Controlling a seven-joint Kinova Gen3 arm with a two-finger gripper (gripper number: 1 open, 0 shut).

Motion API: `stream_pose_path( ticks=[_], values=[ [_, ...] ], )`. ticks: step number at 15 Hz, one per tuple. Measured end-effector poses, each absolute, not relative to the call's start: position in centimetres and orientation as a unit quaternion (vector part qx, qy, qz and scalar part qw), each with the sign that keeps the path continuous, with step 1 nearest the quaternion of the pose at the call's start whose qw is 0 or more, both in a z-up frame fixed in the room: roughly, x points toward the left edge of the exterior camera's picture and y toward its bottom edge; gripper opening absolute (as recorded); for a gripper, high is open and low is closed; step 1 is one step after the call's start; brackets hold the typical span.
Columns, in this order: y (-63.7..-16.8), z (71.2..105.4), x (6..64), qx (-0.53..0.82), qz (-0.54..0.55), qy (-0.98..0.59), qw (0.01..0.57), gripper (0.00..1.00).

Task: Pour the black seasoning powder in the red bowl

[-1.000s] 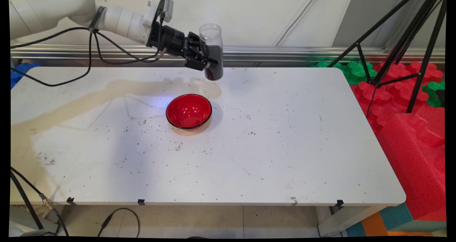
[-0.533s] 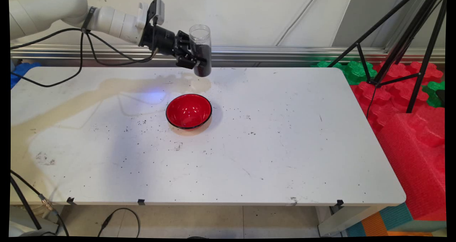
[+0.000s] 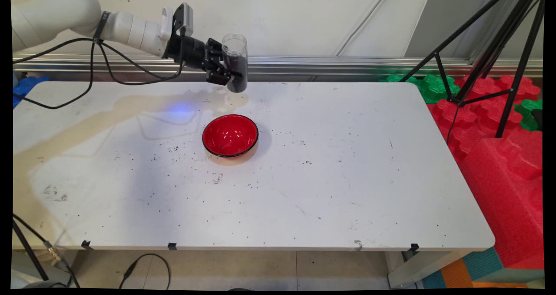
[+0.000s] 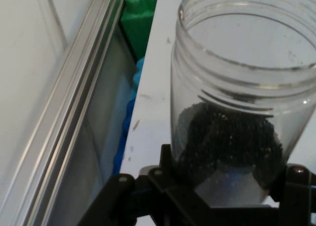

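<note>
A clear open jar (image 3: 236, 62) partly filled with small black grains hangs upright in the air over the table's far edge. My gripper (image 3: 229, 74) is shut on its lower half. In the hand view the jar (image 4: 237, 88) fills the right side, its threaded mouth open at the top, the black grains (image 4: 227, 137) heaped at its bottom between my gripper (image 4: 227, 186) linkage. A red bowl (image 3: 230, 135) with a dark rim stands empty on the white table (image 3: 347, 177), below and nearer than the jar.
Black grains lie scattered over the table around the bowl. The arm's pale shadow runs from the left edge toward the far middle. A black tripod (image 3: 486, 47) and red and green foam blocks (image 3: 499, 156) stand to the right. Cables (image 3: 100, 64) hang from the arm.
The gripper has carried the jar leftward and farther back, toward the table's far edge. The bowl has stayed in place.
</note>
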State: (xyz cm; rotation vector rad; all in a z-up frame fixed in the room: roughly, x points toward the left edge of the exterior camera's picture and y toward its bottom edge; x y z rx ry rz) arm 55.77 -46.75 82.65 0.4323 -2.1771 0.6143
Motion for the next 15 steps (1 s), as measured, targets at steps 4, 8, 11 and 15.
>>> stream_pose_path(
  ticks=[4,8,11,15],
  values=[
    [-46.6,82.1,56.6,0.165,0.259,-0.864,0.398,0.0],
    [-46.3,81.5,57.3,0.15,0.276,-0.866,0.389,0.0],
    [-45.8,80.9,57.6,0.129,0.29,-0.87,0.378,0.0],
    [-45.3,80.4,57.8,0.101,0.305,-0.875,0.362,0.0]
  ],
)
